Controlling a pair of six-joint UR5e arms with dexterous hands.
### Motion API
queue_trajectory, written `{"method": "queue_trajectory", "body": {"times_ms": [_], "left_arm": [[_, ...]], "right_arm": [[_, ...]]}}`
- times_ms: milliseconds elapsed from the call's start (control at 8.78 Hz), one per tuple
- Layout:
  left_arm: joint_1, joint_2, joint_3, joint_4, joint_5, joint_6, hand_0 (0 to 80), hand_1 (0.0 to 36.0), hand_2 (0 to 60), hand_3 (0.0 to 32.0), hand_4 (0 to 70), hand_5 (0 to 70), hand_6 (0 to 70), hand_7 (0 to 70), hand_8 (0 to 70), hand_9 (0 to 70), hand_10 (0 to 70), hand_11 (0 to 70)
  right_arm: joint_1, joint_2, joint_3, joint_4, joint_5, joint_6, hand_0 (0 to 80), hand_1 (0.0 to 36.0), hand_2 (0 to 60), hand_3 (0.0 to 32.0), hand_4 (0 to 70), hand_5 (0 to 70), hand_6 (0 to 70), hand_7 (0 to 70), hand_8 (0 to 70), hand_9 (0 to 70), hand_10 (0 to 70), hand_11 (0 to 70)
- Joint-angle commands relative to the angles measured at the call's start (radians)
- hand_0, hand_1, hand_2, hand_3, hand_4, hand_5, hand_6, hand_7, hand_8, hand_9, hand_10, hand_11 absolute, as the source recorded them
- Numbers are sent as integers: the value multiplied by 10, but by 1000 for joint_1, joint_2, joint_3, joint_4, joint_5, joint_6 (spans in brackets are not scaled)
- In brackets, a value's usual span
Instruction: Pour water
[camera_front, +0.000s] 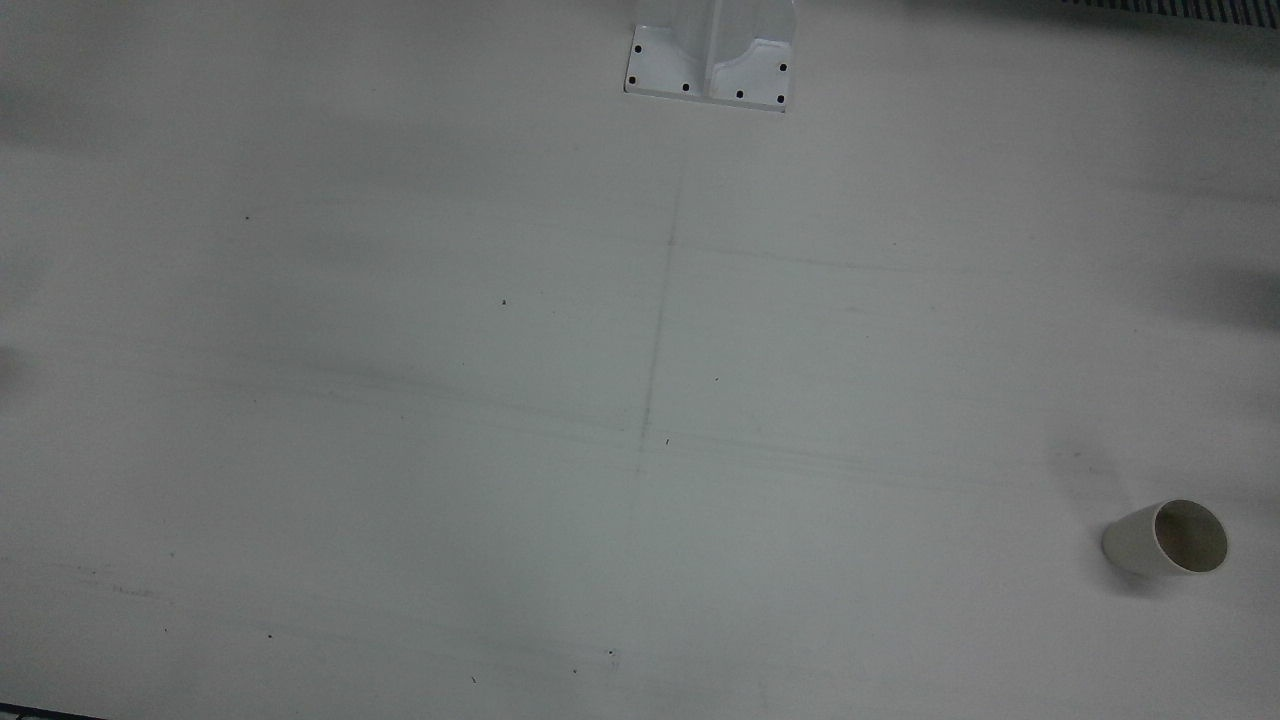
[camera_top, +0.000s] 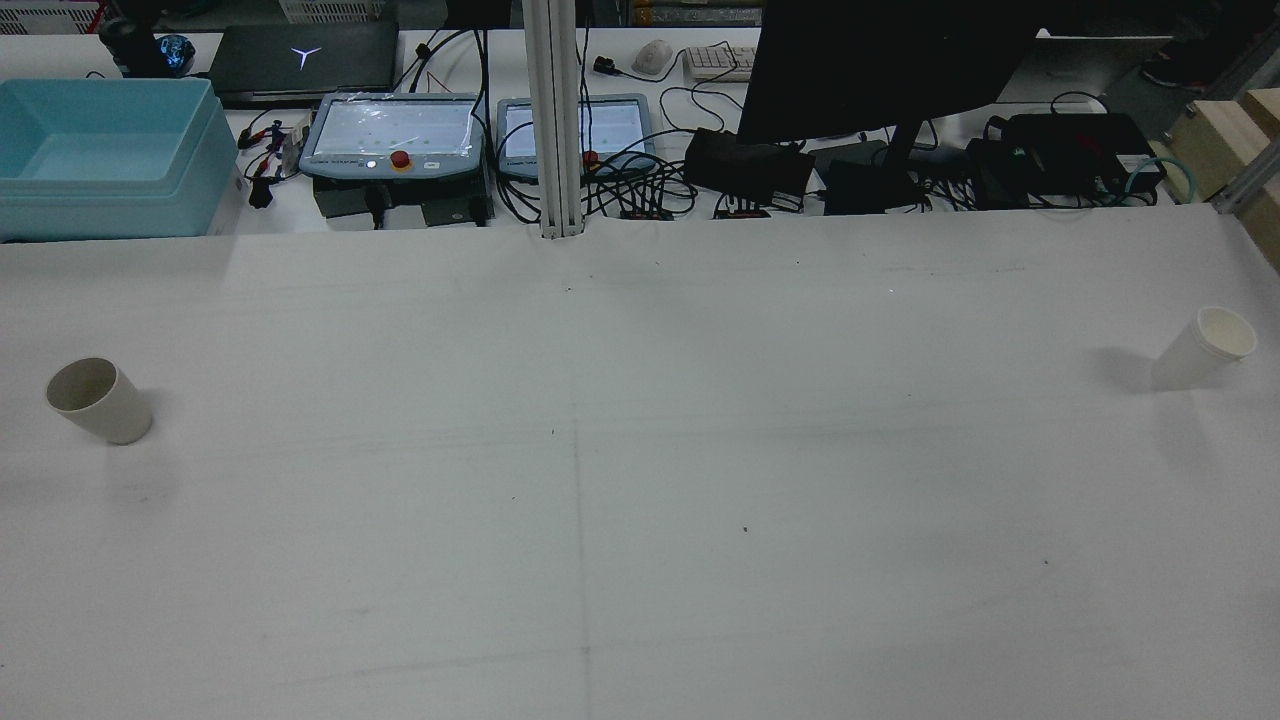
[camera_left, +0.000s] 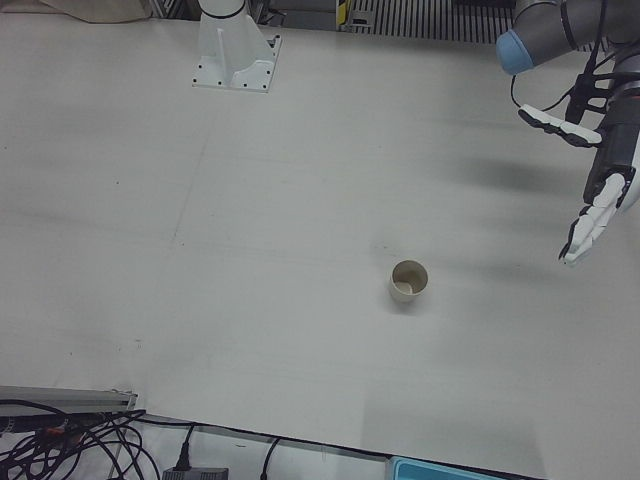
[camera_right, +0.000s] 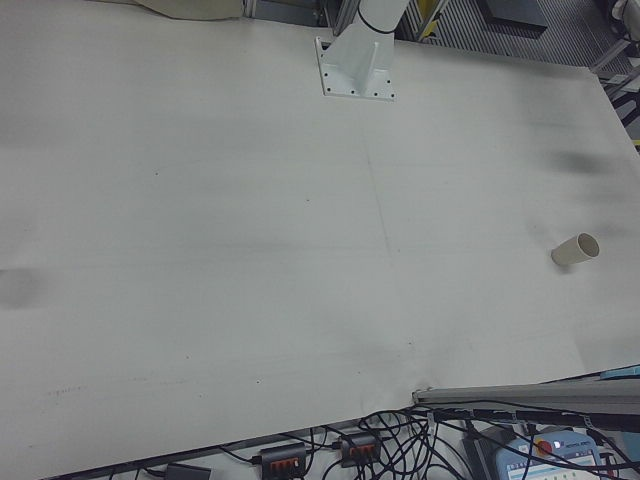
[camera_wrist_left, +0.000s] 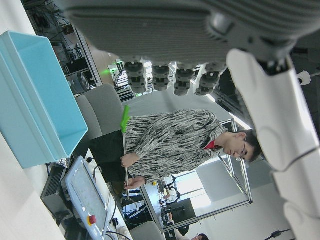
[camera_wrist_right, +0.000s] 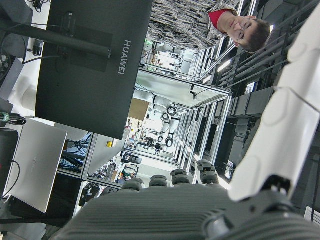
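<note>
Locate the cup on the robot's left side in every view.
Front view: cup, lower right.
Rear view: far left.
Left-front view: right of centre.
Right-front view: right edge.
Left hand view: not in it.
Right hand view: not in it.
Landmark: bolted pedestal base.

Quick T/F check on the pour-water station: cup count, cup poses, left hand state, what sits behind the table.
1. Two paper cups are on the table: one on the robot's left, one on its right. True.
2. Both cups lie on their sides. False: both stand upright with mouths up.
3. The left hand grips a cup. False: it is open, above the table, apart from the left cup.
4. A light blue bin sits beyond the table's far edge. True.
5. The cups touch. False: they stand near opposite ends.
</note>
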Motion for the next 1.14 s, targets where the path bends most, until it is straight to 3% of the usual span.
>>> {"method": "queue_trajectory", "body": {"times_ms": [0, 114, 342, 456, 570, 1025], "left_arm": [[78, 33, 146, -204, -9, 177, 499, 82, 0, 0, 188, 0, 73, 123, 55, 104, 74, 122], [93, 33, 227, -283, -36, 208, 501, 85, 0, 0, 187, 0, 66, 112, 48, 93, 70, 117], [221, 23, 419, -463, -206, 253, 499, 82, 0, 0, 189, 0, 63, 108, 44, 85, 67, 112], [298, 6, 477, -497, -279, 256, 497, 82, 0, 0, 191, 0, 63, 107, 44, 84, 65, 109], [366, -26, 513, -514, -301, 296, 497, 88, 0, 0, 192, 0, 63, 106, 44, 81, 62, 105], [473, -149, 619, -490, -332, 328, 496, 115, 7, 0, 143, 0, 46, 84, 29, 54, 47, 85]], "right_arm": [[-32, 0, -49, -17, 9, -4, 498, 151, 0, 0, 11, 104, 27, 86, 8, 37, 0, 6], [-37, 0, -68, -16, 9, -6, 494, 150, 0, 0, 8, 89, 26, 86, 15, 47, 1, 20], [-74, 0, -64, -17, 9, -25, 488, 142, 0, 0, 0, 59, 18, 72, 22, 53, 15, 40], [-98, 0, -65, -17, 10, -39, 489, 143, 0, 0, 0, 63, 18, 75, 22, 54, 15, 40], [-109, 0, -65, -17, 10, -45, 492, 146, 0, 0, 1, 71, 20, 78, 21, 53, 14, 39], [-125, 0, -68, -17, 19, -47, 500, 163, 12, 0, 0, 64, 12, 58, 19, 48, 12, 37]]}}
